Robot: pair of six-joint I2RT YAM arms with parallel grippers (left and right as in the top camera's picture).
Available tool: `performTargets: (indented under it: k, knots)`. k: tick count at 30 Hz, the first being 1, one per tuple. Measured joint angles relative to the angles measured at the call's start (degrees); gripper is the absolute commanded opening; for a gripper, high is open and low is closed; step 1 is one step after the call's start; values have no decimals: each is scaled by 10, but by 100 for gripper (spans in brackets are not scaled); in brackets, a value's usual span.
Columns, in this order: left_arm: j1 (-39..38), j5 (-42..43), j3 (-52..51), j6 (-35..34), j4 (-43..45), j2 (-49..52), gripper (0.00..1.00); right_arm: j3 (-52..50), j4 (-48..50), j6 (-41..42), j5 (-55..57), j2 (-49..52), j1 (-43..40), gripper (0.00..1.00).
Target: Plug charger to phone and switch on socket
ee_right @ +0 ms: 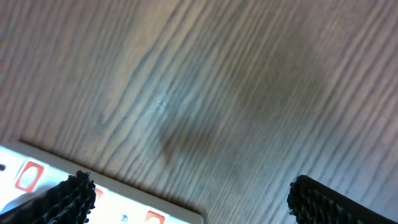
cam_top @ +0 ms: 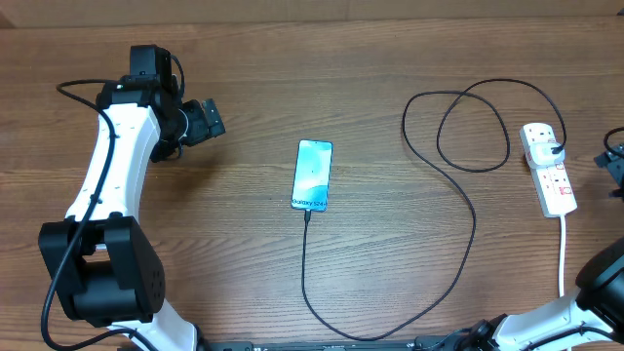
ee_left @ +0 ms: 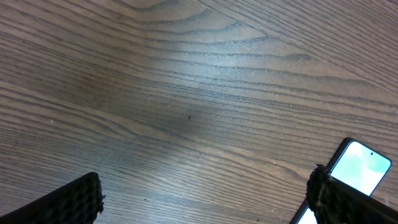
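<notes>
Right gripper (ee_right: 189,191) fingers spread, empty, just above socket (cam_top: 548,168); red switch (ee_right: 28,175) by left finger. Cable (cam_top: 468,224) looks seated in phone (cam_top: 312,175), mid-table. Best: close fingers, press switch beside plugged outlet straight down. Left gripper (ee_left: 205,186) spread, idle.

On the bench (cam_top: 390,58), at the centre of the overhead frame: phone (cam_top: 312,175), long axis running up and down. From its lower end, charger (cam_top: 303,258) down toward the bottom edge, then curving right and back up into loops at upper right, ending at the upper end of the socket (cam_top: 548,168). Socket near the right edge, well apart from the phone, with its cord (cam_top: 563,253) trailing down from its lower end. Left fingers (cam_top: 209,122) at upper left, well left of the phone; right fingers (cam_top: 615,164) at the right edge, just beside the socket. In the left wrist frame, phone (ee_left: 364,165) at lower right; in the right wrist frame, socket (ee_right: 118,199) along lower left
</notes>
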Motion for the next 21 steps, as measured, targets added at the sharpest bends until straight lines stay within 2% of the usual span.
performTargets:
  k: [21]
  knots:
    - [0, 0, 0, 0, 0, 0, 100, 0, 13, -15, -11, 0, 0, 99]
